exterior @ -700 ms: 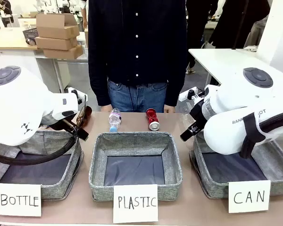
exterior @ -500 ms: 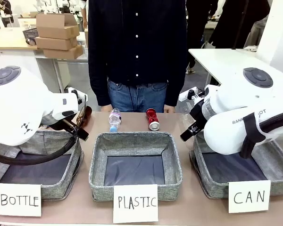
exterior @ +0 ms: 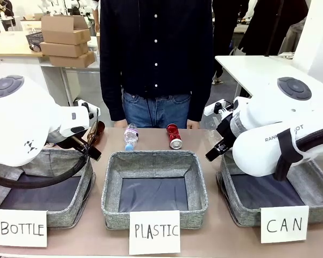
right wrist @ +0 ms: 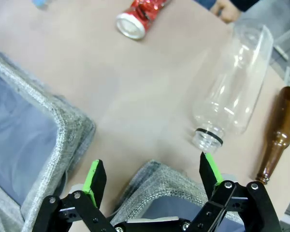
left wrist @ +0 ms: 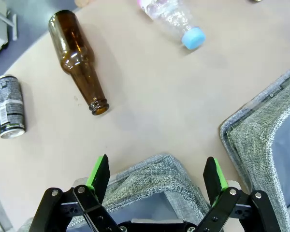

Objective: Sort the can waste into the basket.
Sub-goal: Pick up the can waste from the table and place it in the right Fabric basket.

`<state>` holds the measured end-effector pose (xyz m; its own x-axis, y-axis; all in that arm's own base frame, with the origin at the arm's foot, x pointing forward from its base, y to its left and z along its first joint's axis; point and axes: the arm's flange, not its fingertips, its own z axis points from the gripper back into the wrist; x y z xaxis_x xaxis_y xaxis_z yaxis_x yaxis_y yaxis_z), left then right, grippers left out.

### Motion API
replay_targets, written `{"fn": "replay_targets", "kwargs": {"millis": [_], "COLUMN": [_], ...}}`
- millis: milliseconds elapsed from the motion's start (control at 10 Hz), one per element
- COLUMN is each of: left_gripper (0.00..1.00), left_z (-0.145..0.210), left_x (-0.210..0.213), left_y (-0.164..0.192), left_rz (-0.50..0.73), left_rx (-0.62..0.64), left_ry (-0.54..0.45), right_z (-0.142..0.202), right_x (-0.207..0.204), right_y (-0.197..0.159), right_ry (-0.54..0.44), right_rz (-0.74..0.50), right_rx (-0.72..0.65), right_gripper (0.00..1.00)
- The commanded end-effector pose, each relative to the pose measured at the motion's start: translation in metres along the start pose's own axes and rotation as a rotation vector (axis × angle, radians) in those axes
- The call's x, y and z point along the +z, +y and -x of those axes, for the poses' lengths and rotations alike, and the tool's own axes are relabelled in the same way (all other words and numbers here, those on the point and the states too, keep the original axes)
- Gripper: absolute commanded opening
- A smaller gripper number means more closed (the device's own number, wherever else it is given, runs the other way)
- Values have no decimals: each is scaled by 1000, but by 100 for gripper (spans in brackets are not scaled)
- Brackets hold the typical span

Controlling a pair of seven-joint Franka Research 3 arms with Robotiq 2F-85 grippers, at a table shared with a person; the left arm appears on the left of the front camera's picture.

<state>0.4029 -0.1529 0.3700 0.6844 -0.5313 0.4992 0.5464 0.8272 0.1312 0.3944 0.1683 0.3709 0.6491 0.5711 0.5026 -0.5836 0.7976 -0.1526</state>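
Two crushed metal drink cans lie on the tan desk, both outside the baskets. The red can with silver ends rests on its side at the far side of the desk, just in front of a person in a dark buttoned shirt. The dark can with green trim lies on its side near the desk's edge, beside a brown glass bottle but not touching it.

The grey woven-fabric rectangular basket stands on the robot's right, behind a white card reading "CAN". The right tool hangs over a corner of this basket, its green-padded jaws spread wide with nothing between them. Past it lie a capless clear plastic bottle and a second brown bottle.

The left tool is likewise released and empty, above a corner of the like basket carded "BOTTLE". A clear plastic bottle with a blue cap lies farther out. Between the two outer baskets sits a third basket, carded "PLASTIC".
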Motion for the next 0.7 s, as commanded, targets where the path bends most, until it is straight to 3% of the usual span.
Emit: {"fn": "replay_targets", "kwargs": {"millis": [0,200,300,400,500,600], "left_gripper": [100,100,100,100,100,100], "left_z": [-5,-6,7,29,52,65], "left_x": [18,102,141,172,185,177], "left_y": [0,-2,-12,-25,-37,-48], "left_rz": [31,62,49,6,4,-53], "left_rx": [-34,-24,-60,-121,-180,-182], "left_ry": [2,-63,-92,-108,-101,-17], "right_z": [-7,-11,-4,13,31,44], "right_x": [16,94,126,158,179,183], "right_y": [-2,-11,-13,-10,-1,11], "right_ry": [-1,-25,30,8,-19,-53], "right_rz": [-34,-130,-109,-118,-67,-13], "right_rx": [3,0,-60,-38,-12,17], "right_gripper": [100,100,100,100,100,100]}}
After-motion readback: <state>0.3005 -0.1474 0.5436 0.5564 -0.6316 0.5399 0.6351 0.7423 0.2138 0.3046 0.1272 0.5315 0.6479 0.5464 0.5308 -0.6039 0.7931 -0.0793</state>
